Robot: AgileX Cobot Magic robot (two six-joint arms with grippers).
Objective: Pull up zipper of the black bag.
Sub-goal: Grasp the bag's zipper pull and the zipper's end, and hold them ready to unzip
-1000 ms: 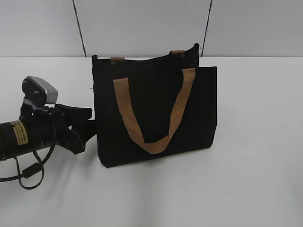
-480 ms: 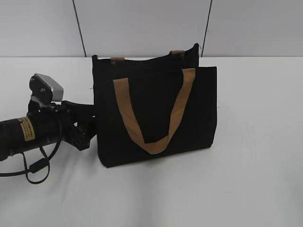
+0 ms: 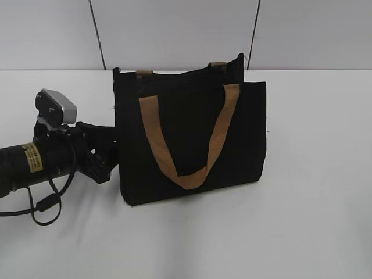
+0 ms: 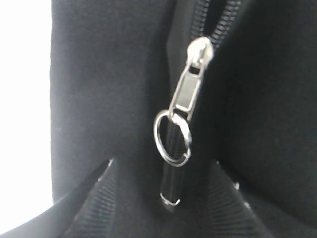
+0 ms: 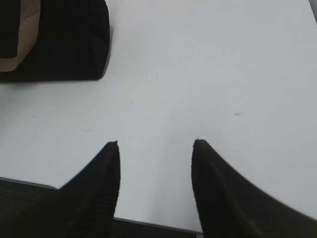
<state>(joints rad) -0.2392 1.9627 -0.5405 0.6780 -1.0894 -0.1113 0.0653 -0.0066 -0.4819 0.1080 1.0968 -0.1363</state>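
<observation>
The black bag (image 3: 244, 133) stands upright on the white table, with a tan handle (image 3: 189, 177) hanging down its front. My left gripper (image 3: 111, 149) is at the bag's left side. In the left wrist view the bag's side (image 4: 99, 74) fills the frame. The silver zipper pull (image 4: 190, 84) with its small ring hangs on the black track. My left gripper (image 4: 165, 163) is open, its fingertips either side of the track just below the ring. My right gripper (image 5: 156, 142) is open and empty above bare table, with a corner of the bag (image 5: 64, 39) at the upper left.
The white table (image 3: 314, 203) extends in front and to the right of the bag. A grey wall stands behind. The left arm's cable (image 3: 43, 203) loops on the table at the left.
My left arm has moved right, closer against the bag's left side, and then held nearly still. The bag has not moved.
</observation>
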